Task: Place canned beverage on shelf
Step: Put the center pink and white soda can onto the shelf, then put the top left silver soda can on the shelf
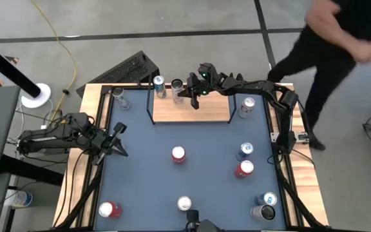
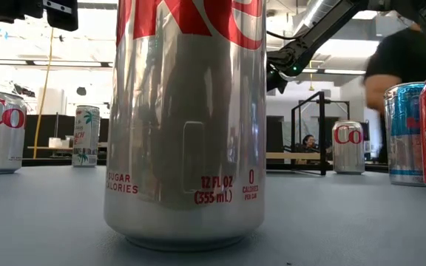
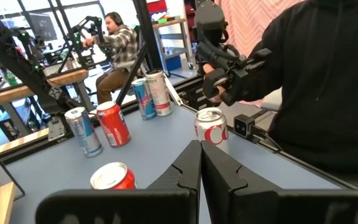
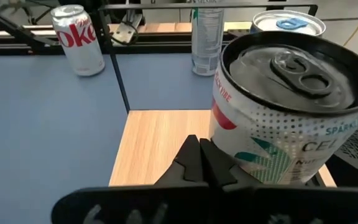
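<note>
The shelf (image 1: pixel 190 109) is a light-wood board in a black rail frame at the table's far middle. A white and teal can (image 4: pixel 278 124) stands at its far left corner (image 1: pixel 177 87), its base hidden. A blue-topped can (image 1: pixel 160 86) stands just to its left. My right gripper (image 4: pixel 199 158) is shut and hovers over the board right beside the white can (image 1: pixel 194 98). My left gripper (image 3: pixel 200 180) is shut and waits at the table's left edge (image 1: pixel 118 136). My right gripper's shut fingers (image 4: pixel 213 163) stand close against the lower side wall of the white and teal can (image 4: pixel 229 140), coming from the table's right and slanting slightly down. I cannot tell whether they touch it.
Several cans stand about the grey-blue table: a Diet Coke can (image 1: pixel 247 105) beside the shelf's right end, a silver one (image 1: pixel 120 98) at the far left, red (image 1: pixel 178 154) in the middle, more at the right (image 1: pixel 244 169) and near edge (image 1: pixel 184 204). A person (image 1: pixel 340 58) stands beyond the far right corner.
</note>
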Robot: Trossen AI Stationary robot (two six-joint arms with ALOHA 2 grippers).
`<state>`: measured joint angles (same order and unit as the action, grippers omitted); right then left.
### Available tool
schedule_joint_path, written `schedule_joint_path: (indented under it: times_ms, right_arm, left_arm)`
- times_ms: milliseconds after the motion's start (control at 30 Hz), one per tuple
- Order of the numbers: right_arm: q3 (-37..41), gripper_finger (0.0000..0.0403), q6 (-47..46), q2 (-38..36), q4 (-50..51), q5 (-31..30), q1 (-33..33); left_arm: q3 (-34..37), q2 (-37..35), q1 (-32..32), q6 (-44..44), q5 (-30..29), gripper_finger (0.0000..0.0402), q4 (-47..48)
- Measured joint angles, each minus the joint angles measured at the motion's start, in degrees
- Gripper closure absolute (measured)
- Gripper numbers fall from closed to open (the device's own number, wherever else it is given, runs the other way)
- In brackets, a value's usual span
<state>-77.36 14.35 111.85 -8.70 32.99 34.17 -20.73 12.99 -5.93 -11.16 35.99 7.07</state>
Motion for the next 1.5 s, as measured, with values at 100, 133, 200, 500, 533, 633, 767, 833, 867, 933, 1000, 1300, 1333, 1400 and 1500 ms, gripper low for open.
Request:
schedule_joint_path:
  times_ms: [100,133,200,500,533,633,767,833,867,933,1000,1300,1333,1400,1500]
  right_arm:
    - [0.0,0.0403,-1.9,0.0,-1.3,-0.2,0.0]
    - [0.0,0.0403,-2.4,0.0,-1.6,-0.9,0.0]
    - [0.0,0.0403,-2.8,0.0,-1.9,-2.9,-0.1]
    - [0.0,0.0403,-4.9,0.0,-4.3,-4.8,0.0]
    - [0.0,0.0403,-5.3,0.0,-4.6,-4.8,0.0]
    - [0.0,0.0403,-6.9,0.0,-5.0,-5.7,0.0]
    - [0.0,0.0403,-8.4,0.0,-5.4,-7.5,-0.1]
    - [0.0,0.0403,-9.1,0.0,-5.8,-8.3,-0.4]
    - [0.0,0.0403,-9.7,0.0,-6.0,-8.9,-0.4]
    - [0.0,0.0403,-10.6,0.0,-6.9,-9.8,-0.8]
    - [0.0,0.0403,-11.0,0.0,-7.4,-10.5,-1.2]
    - [0.0,0.0403,-12.9,-0.2,-4.7,-9.7,-1.9]
    - [0.0,0.0403,-12.9,-0.4,-4.3,-8.7,-1.9]
    - [0.0,0.0403,-13.0,-1.6,-2.7,-7.4,-1.9]
    - [0.0,0.0403,-12.6,-4.6,1.9,-7.4,-2.0]
  left_arm:
    - [0.0,0.0,0.0,0.0,0.0,0.0401,0.0]
    - [0.0,0.0,0.0,0.0,0.0,0.0401,0.0]
    - [0.0,0.0,0.0,0.0,0.0,0.0401,0.0]
    - [0.0,0.0,0.0,0.0,0.0,0.0401,0.1]
    - [0.0,0.0,0.0,0.0,0.0,0.0401,0.1]
    - [0.0,0.0,0.0,0.0,0.0,0.0401,0.2]
    - [0.0,0.0,0.0,0.0,0.0,0.0401,0.3]
    - [0.0,0.0,0.0,0.0,0.0,0.0401,0.3]
    - [0.0,0.0,0.0,0.0,0.0,0.0401,0.3]
    - [0.0,0.0,0.0,0.0,0.0,0.0401,0.4]
    - [0.0,0.0,0.0,0.0,0.0,0.0401,0.4]
    - [0.0,0.0,0.0,0.0,-0.3,0.0401,0.5]
    - [0.0,0.0,0.0,0.2,-0.6,0.0401,0.5]
    - [0.0,0.0,0.0,0.4,-1.0,0.0401,0.6]
    - [0.0,0.0,0.0,0.5,-1.7,0.0401,0.9]
